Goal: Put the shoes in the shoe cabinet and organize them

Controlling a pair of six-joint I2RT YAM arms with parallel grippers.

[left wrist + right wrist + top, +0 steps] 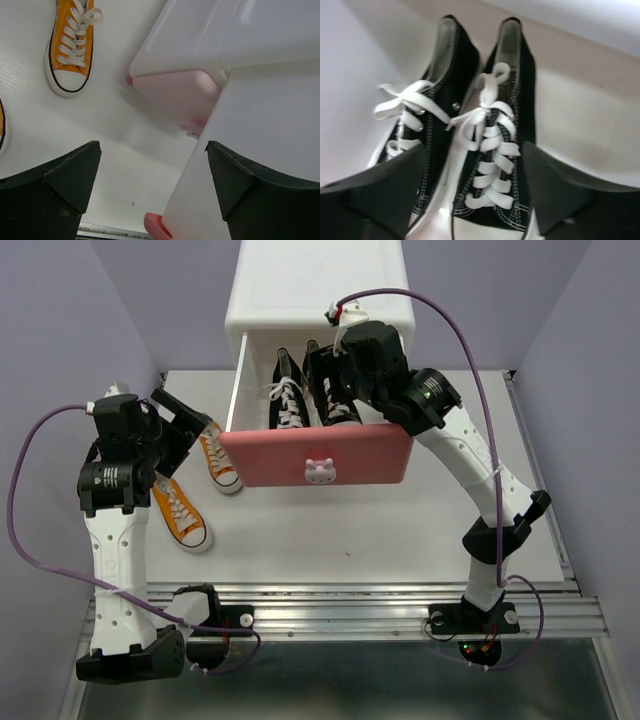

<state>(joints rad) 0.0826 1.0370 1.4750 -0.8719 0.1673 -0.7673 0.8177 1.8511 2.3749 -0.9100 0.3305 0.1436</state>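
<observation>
The shoe cabinet [318, 285] stands at the back with its pink upper drawer [316, 455] pulled out. Two black shoes [287, 395] [338, 400] lie side by side in it, toes toward the front. My right gripper [335, 368] hangs over the right black shoe [505, 150], open, one finger [560, 185] on each side of it. Two orange shoes [219, 458] [180, 510] lie on the table left of the drawer. My left gripper [190, 418] [152, 147] is wide open and holds nothing, above the table beside the drawer's left wall [260, 150].
The pale pink lower drawer front [175, 95] is closed beneath the pulled-out one. Two orange shoes lie left of the cabinet. The table's metal front rail [340, 615] carries both arm bases. Purple walls close in the left and right sides.
</observation>
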